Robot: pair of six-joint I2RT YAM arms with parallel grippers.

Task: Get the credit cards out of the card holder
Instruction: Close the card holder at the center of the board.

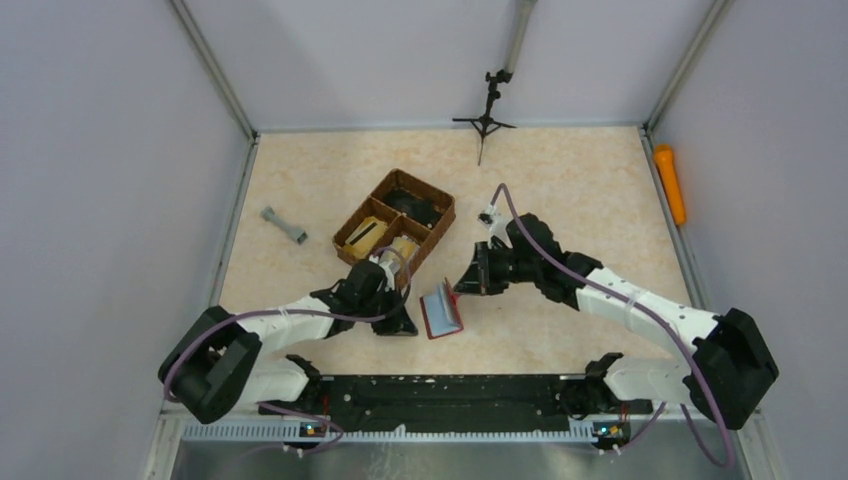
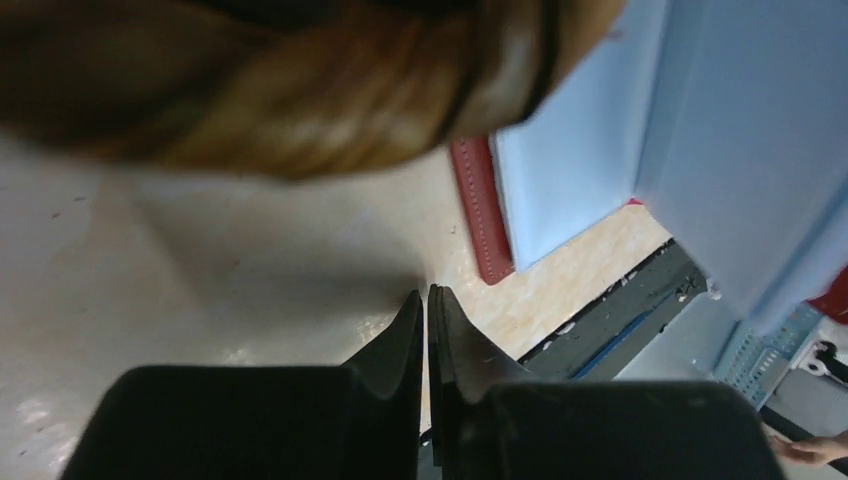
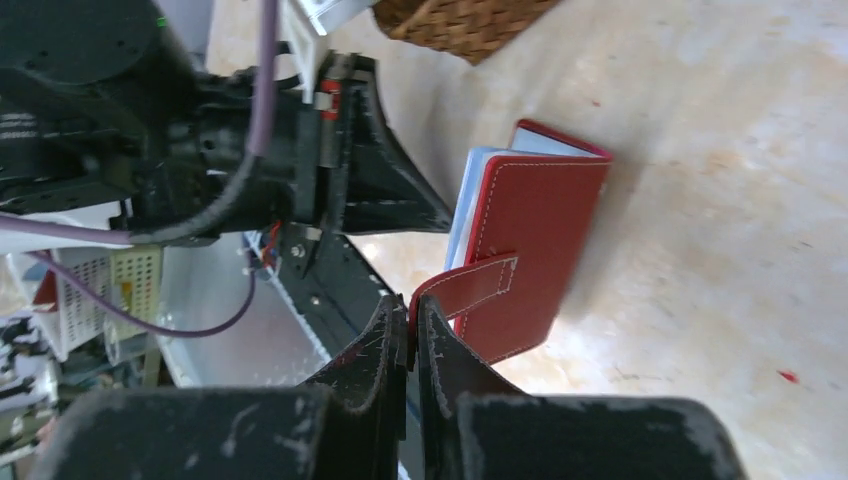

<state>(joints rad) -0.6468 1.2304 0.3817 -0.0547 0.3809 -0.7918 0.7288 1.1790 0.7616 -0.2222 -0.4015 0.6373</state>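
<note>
Partly blind on the left wrist view: a blurred brown mass fills its top, and I cannot say what it is. From above, the left gripper point(image 1: 400, 322) leaves a narrow strip of table point(image 1: 580, 200) showing between itself and the card holder point(image 1: 441, 312). Count of credit cards point(image 2: 560, 150): unsure. I see two bluish faces between the red covers in the left wrist view and pale blue edges in the right, all inside the holder. One card holder, lying on one cover, part open, between the two grippers. Left gripper's fingers point(image 2: 405, 330) are pressed together just beside the holder, with nothing visible between them. Right gripper point(image 3: 411, 305) is clenched, and the end of the snap tab point(image 3: 480, 283) runs into its fingertips, so I read it as pinched. Around: one three-compartment woven basket point(image 1: 440, 215) close behind the left gripper, one grey dumbbell-shaped piece point(image 1: 284, 225) well to the left, one orange cylinder point(image 1: 669, 184) at the right edge, one small black tripod point(image 1: 486, 118) at the back.
</note>
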